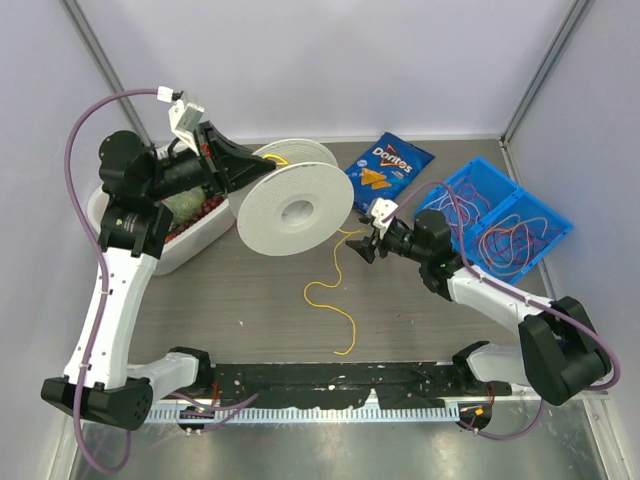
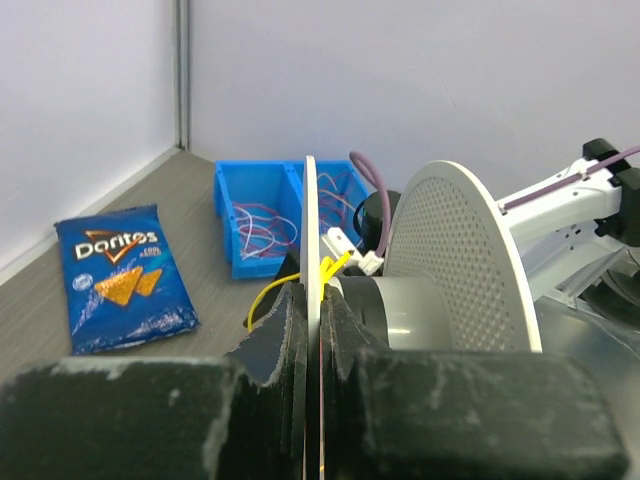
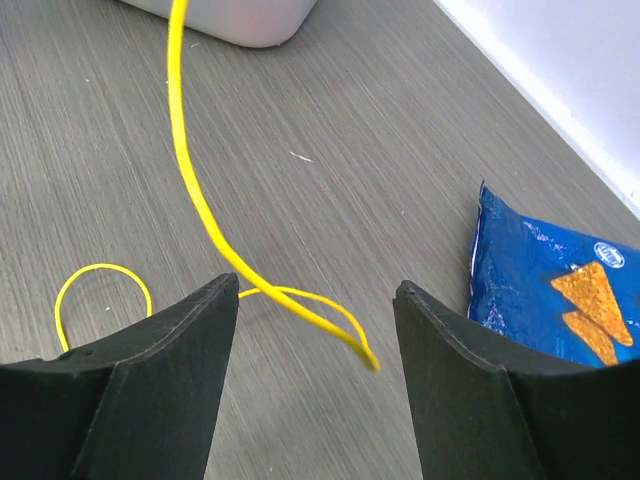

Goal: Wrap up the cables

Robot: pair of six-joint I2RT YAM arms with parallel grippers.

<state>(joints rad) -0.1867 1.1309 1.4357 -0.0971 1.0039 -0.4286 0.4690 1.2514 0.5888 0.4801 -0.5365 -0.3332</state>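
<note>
Cable of thin yellow wire (image 1: 307, 292) runs lengthwise from the far side of the grey wood-grain table (image 1: 230, 310) toward its near edge, snaking in loose S-bends, with its free end toward the arm bases. It is glossy, string-like and limp. In the right wrist view the cable (image 3: 196, 200) slants down through the gap of the right gripper (image 3: 315, 285), close beside one fingertip. Whether it touches that fingertip cannot be told. Those fingers are spread wide and hold nothing. Its upper part leads to the translucent white round plastic spool (image 1: 295, 205), where a bit of yellow (image 2: 265, 293) shows at the rim. The left gripper (image 2: 312, 310) is pinched tight on the edge of one spool flange, holding the spool on edge above the table. Farther right, white and purple cables (image 1: 500, 240) lie in loose loops inside a blue plastic bin (image 1: 520, 189). A blue Doritos bag (image 1: 390, 170) lies flat beyond the spool.
</note>
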